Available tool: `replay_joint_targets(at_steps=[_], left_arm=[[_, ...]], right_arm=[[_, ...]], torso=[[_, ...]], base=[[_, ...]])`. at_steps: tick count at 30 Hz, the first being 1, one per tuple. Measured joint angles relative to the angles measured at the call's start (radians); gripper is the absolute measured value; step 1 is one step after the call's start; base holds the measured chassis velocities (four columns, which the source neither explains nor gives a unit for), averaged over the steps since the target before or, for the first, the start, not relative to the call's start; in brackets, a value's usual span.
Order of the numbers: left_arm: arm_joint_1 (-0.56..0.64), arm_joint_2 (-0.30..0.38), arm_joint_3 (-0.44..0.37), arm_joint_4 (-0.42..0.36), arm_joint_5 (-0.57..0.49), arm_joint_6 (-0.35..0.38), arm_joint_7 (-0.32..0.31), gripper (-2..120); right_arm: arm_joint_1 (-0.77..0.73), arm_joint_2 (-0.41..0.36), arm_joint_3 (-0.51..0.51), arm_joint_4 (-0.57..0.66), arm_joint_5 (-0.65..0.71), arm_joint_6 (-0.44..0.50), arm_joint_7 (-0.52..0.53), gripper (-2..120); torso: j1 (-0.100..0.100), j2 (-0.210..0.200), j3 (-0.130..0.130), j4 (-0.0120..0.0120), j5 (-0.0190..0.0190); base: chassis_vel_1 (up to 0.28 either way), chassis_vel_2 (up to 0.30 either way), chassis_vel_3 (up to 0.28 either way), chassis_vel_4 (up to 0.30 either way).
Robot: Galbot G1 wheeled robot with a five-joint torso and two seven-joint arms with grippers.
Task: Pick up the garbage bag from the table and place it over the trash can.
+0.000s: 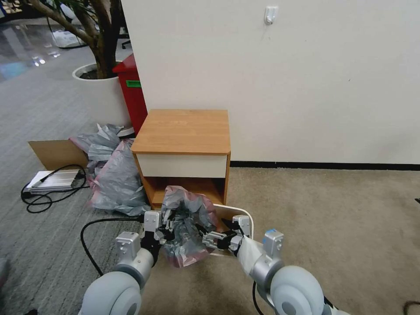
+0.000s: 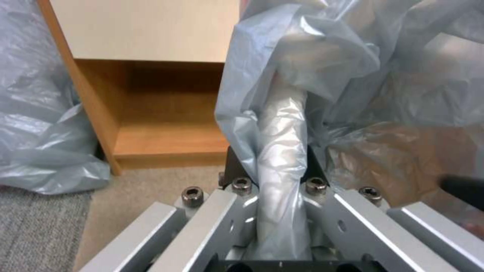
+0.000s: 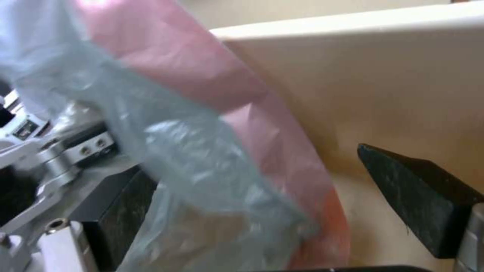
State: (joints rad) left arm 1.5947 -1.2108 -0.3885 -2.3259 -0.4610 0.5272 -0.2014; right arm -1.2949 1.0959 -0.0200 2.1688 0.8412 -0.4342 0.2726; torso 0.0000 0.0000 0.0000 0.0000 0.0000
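The table (image 1: 181, 131) is seen bare on its orange-brown top, so the pick-up is judged done; what is left is the fitting of the garbage bag (image 1: 188, 225) over the trash can (image 1: 238, 211).

Taken from left to right in the head view: the left gripper (image 1: 168, 228) is held low in front of the table's open lower shelf, at the left side of the bag. In the left wrist view a rolled, twisted strand of the bag (image 2: 282, 151) is seen pinched between its closed fingers. The bag itself is held up between the two grippers, just in front of the table's lower front edge and over the near left part of the trash can. Only a part of the can's cream rim is visible, behind and to the right of the bag.

The right gripper (image 1: 214, 238) is at the bag's right side. In the right wrist view its two dark pads (image 3: 418, 196) are spread apart, with the pink-red rim (image 3: 242, 113) draped between them beside the can's inner wall (image 3: 403, 94); no pinch is seen there.

The bag is bunched and crumpled, with its longer axis roughly vertical. Which way its mouth points cannot be told, and the rim is not yet stretched round the can's rim.
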Motion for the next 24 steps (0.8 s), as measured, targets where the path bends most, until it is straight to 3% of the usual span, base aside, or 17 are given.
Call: replay_joint_targets(at_steps=[4,8,12,15,21,24], left_arm=[[0.014,0.006,-0.004,-0.013,0.0,0.002,0.001,3],[0.024,0.007,-0.007,-0.017,0.0,0.002,0.002,3],[0.023,0.005,-0.007,-0.018,-0.002,0.003,0.003,3],[0.023,0.001,-0.008,-0.018,-0.003,0.003,0.003,3],[0.019,-0.001,-0.013,-0.016,-0.005,0.003,0.003,3],[0.017,-0.001,-0.017,-0.016,-0.007,0.003,0.003,3]], right_arm=[[0.044,0.006,-0.009,-0.029,0.043,-0.004,-0.001,97],[0.056,0.003,-0.01,-0.042,0.075,-0.014,-0.035,89],[0.052,-0.001,-0.009,-0.052,0.072,-0.015,-0.068,76],[0.048,-0.004,-0.006,-0.056,0.058,-0.015,-0.084,59],[0.038,-0.01,-0.003,-0.064,0.03,-0.01,-0.102,42],[0.029,-0.013,0.002,-0.067,0.015,-0.004,-0.111,26]], torso=[[0.0,0.0,0.0,0.0001,0.0],[0.0,0.0,0.0,0.0,0.0],[0.0,0.0,0.0,0.0,0.0],[0.0,0.0,0.0,0.0,0.0],[0.0,0.0,0.0,0.0,0.0],[0.0,0.0,0.0,0.0,0.0]], base=[[0.0,0.0,0.0,0.0],[0.0,0.0,0.0,0.0],[0.0,0.0,0.0,0.0],[0.0,0.0,0.0,0.0],[0.0,0.0,0.0,0.0],[0.0,0.0,0.0,0.0]])
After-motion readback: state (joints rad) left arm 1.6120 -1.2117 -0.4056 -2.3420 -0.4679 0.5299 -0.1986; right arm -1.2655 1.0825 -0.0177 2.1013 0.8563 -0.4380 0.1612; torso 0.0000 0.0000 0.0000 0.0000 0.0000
